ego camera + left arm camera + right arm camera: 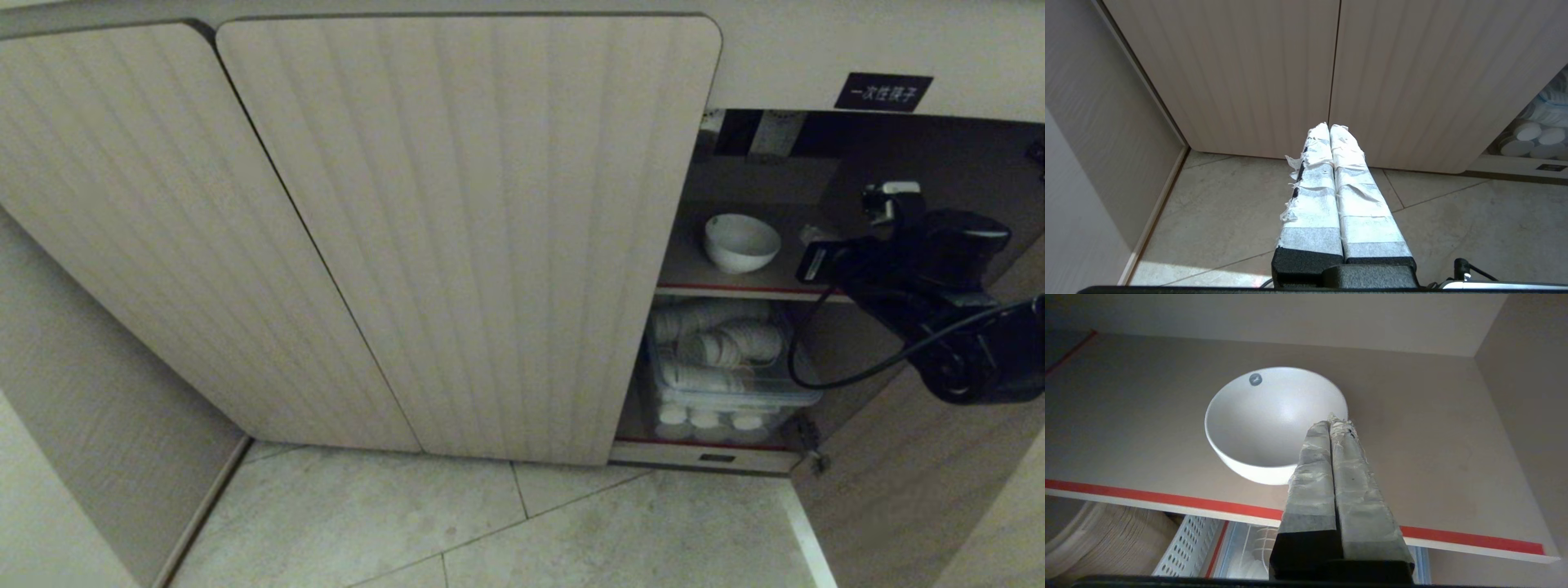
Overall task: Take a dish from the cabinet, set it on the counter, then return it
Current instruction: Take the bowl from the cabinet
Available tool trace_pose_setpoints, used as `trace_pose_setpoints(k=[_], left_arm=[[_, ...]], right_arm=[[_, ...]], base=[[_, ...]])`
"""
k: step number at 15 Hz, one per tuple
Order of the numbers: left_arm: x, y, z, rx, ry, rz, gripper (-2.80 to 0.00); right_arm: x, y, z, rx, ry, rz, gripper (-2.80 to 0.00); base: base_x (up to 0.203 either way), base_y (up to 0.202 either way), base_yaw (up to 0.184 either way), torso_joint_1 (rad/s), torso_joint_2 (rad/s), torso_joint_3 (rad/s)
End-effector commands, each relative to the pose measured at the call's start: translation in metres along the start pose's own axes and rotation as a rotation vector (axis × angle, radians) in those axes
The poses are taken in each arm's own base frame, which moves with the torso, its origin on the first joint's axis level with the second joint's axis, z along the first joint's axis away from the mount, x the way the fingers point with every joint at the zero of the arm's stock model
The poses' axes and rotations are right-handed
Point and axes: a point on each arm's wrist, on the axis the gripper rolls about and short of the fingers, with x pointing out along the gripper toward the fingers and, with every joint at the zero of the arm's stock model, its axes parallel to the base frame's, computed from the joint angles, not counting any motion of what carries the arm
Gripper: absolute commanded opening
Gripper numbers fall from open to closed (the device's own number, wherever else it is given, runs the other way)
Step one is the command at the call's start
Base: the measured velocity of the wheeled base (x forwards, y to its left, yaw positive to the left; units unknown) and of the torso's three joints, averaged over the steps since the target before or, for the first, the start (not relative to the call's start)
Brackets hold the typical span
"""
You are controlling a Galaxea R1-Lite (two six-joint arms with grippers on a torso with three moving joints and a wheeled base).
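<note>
On the upper, red-edged shelf (1167, 497) of the cabinet (457, 229) sits the dish (741, 241), a small white bowl standing upright with its mouth open to the room; a small round grey sticker (1255, 379) shows on its inner wall. It rests a little back from the shelf's front edge, toward the left of the open compartment. The right gripper (1337, 422) reaches into that opening from the right, its tape-wrapped fingers (1349, 490) pressed together and holding nothing. From the right wrist view the fingertips line up with the bowl's near rim, but whether they touch it cannot be told. A black cable (849, 371) loops down beneath the right arm.

Below the shelf, a clear plastic bin (727, 392) holds stacks of white dishes (710, 343), some lying on their sides. Above the compartment a small black label (882, 91) with white characters is fixed to the cabinet face. The two fluted doors to the left are closed.

The left gripper (1329, 128) hangs low in front of those closed doors, over the tiled floor (1229, 212), its taped fingers clenched together and empty.
</note>
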Motion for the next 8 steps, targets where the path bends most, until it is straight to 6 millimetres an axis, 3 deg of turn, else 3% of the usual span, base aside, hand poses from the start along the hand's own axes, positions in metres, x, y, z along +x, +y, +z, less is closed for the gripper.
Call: trace_pose_setpoints(k=[1,8], left_arm=[[-0.0001,0.0,0.0002,-0.001,-0.001,0.001,-2.8],[-0.0001,0.0,0.0002,-0.001,-0.001,0.001,-2.8]], right_arm=[[0.0015,-0.0003,-0.0037,0.0,0.002,0.0,0.0],[0.006,-0.0006,-0.0001,-0.004,-0.037,0.001,0.0]], base=[[0.0,0.0,0.0,0.0,0.0,0.0],[0.0,0.0,0.0,0.0,0.0,0.0]])
